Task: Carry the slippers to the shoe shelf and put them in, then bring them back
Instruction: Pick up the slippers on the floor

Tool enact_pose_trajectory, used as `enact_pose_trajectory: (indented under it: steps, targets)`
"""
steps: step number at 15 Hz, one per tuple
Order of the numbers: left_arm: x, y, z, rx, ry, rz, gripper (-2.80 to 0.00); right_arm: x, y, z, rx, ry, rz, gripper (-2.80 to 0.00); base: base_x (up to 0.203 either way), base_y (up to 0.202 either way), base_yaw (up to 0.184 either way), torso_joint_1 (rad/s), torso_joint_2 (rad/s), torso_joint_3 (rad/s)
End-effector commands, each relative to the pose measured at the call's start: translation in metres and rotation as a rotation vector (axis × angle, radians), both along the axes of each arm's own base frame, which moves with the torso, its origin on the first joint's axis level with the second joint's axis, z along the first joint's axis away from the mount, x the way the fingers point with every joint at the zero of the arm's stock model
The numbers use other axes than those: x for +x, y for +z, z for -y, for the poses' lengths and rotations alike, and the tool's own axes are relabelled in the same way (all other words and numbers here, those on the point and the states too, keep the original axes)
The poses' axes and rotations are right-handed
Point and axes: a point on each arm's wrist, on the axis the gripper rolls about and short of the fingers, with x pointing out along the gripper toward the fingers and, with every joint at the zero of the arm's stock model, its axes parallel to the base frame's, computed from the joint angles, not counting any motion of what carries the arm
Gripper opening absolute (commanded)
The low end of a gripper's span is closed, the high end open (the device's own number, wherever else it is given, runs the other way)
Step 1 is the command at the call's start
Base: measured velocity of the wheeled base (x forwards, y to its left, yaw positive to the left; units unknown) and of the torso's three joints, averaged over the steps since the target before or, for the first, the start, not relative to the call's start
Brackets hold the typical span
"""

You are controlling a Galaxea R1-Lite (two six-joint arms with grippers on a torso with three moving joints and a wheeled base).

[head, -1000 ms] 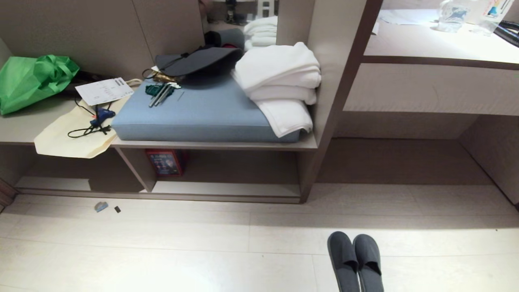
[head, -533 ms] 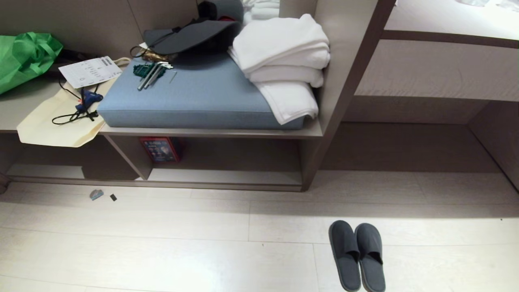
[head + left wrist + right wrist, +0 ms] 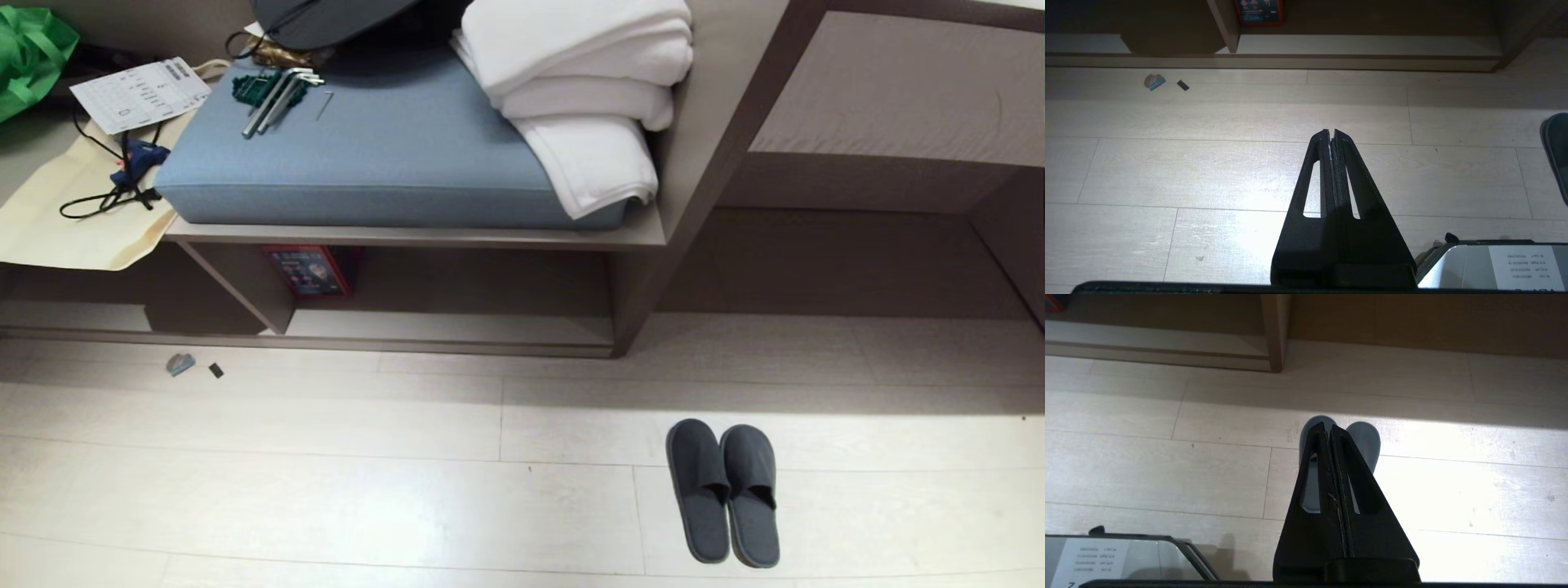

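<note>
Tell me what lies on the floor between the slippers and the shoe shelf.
Nothing: in the head view only bare pale floor boards run from the slippers to the shoe shelf.

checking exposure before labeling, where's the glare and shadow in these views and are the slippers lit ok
Head view: a bright patch washes out the floor at lower left; a shadow band lies in front of the shoe shelf, whose inside is dim; the slippers sit clearly lit. Left wrist view: glare on the floor around the shut left end effector. Right wrist view: floor overexposed at right; the right end effector covers part of the slippers.
</note>
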Motion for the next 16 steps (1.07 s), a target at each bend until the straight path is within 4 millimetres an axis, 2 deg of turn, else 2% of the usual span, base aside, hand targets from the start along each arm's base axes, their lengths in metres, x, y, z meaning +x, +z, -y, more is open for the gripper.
enact_pose_trajectory:
  steps: [1,16]
  targets:
    - [0.0001,0.0000,0.0000,0.000,0.000,-0.001,-2.80,-0.0001,0.0000,0.0000,0.000,-0.001,0.000,-2.80,0.000,0.000,0.000,0.002,0.00,-0.198]
    - [0.0001,0.0000,0.0000,0.000,0.000,-0.001,-2.80,-0.0001,0.0001,0.0000,0.000,0.001,0.003,-2.80,0.000,0.000,0.000,0.002,0.00,-0.197]
